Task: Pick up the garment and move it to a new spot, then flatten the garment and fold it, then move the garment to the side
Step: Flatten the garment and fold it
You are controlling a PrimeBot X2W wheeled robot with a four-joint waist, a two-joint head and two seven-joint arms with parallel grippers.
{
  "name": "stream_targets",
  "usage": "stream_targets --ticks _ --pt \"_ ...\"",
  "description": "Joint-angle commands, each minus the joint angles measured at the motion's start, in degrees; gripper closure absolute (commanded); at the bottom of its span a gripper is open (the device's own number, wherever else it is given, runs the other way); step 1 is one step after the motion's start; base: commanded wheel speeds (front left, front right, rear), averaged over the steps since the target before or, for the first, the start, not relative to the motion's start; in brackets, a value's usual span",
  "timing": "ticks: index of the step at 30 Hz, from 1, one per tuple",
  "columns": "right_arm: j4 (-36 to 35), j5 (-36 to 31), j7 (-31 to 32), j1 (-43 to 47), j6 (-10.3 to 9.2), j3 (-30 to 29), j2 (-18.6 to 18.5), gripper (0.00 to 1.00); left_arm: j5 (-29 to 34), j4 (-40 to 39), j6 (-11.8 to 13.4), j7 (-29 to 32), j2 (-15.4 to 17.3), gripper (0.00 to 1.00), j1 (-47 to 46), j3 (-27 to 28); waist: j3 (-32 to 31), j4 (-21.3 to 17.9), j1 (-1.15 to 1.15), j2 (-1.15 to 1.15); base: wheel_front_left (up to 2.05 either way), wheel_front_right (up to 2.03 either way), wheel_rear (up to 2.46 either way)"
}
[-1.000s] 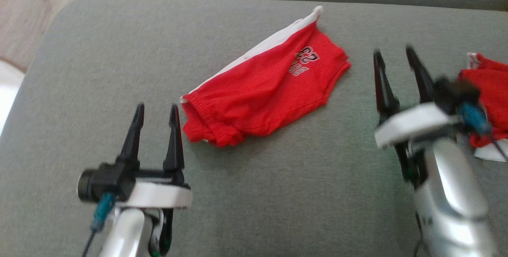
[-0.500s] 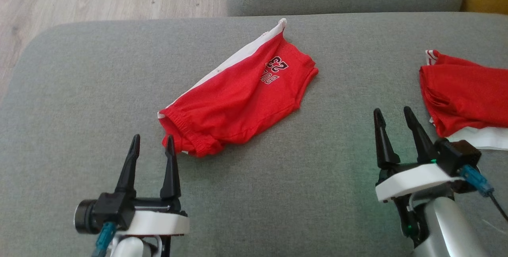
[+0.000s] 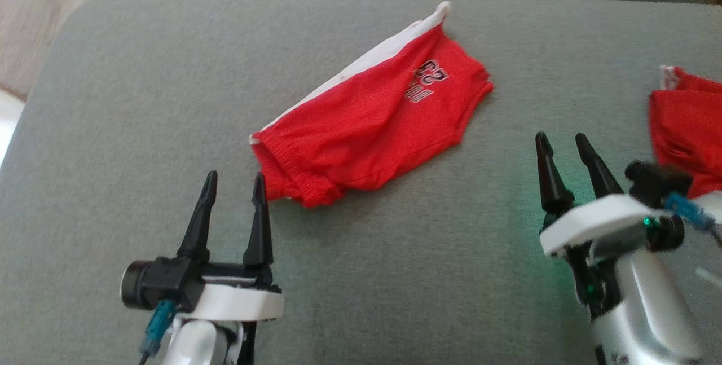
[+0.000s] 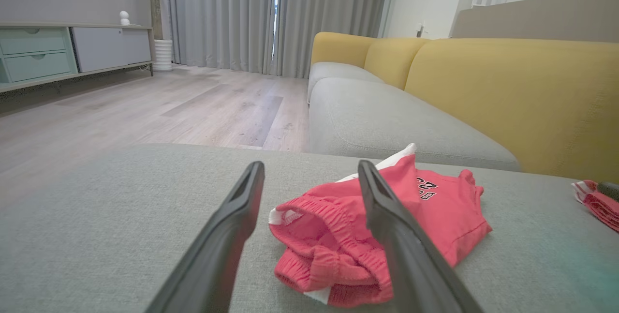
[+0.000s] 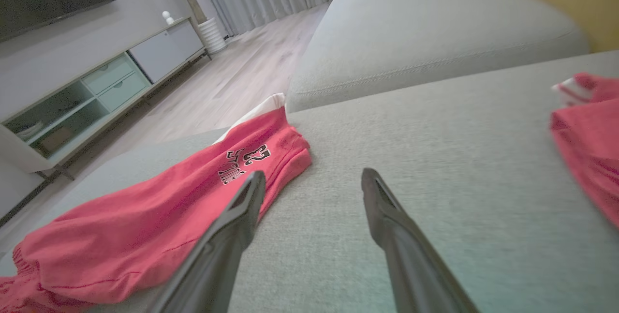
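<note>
On the grey sofa seat (image 3: 141,100) the red shorts (image 3: 372,128) lie mid-surface, held by neither arm.

Grippers: the left gripper (image 3: 235,176) and the right gripper (image 3: 562,136) both stand with fingers wide apart and empty, above the seat.

Governing relation: the shorts' long axis runs on a diagonal, from the waistband (image 3: 293,176) at the near left to the leg hems at the far right. The waistband end lies just ahead of the left gripper and slightly to its right. The hem end lies ahead and left of the right gripper, with bare seat between. The left arm is judged the nearer.

Condition: thin, limp knit, doubled leg over leg. The elastic waistband is gathered and bunched, a white stripe (image 3: 361,69) runs along the far edge, and a dark print (image 3: 426,80) sits near the hem. The body lies mostly flat and the corners are rumpled.

Stage: this lie fits shorts awaiting lifting and flattening, or shorts already folded and awaiting a shift aside.

A second red garment (image 3: 685,122) lies at the seat's right edge, beside the right wrist.
</note>
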Motion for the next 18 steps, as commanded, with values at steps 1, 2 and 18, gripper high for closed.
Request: stream_targets --ticks 1,2,18 --pt "-0.64 1.51 1.28 -3.6 0.39 1.08 0.13 0.0 -0.37 -2.07 0.66 -0.29 -0.03 0.0 -2.51 1.05 2.0 2.06 -0.01 0.0 0.0 0.0 0.0" --pt "0.61 3.55 2.48 -4.86 0.39 0.92 0.13 0.0 -0.66 -2.06 0.8 -0.29 -0.03 0.0 -2.85 0.57 2.63 2.77 -0.01 0.0 0.0 0.0 0.0" --pt "36.77 16.52 6.77 -28.33 0.39 -2.0 0.14 0.0 -5.01 2.07 1.85 -0.29 -0.03 0.0 -6.64 -5.16 7.29 13.34 -0.01 0.0 0.0 0.0 0.0"
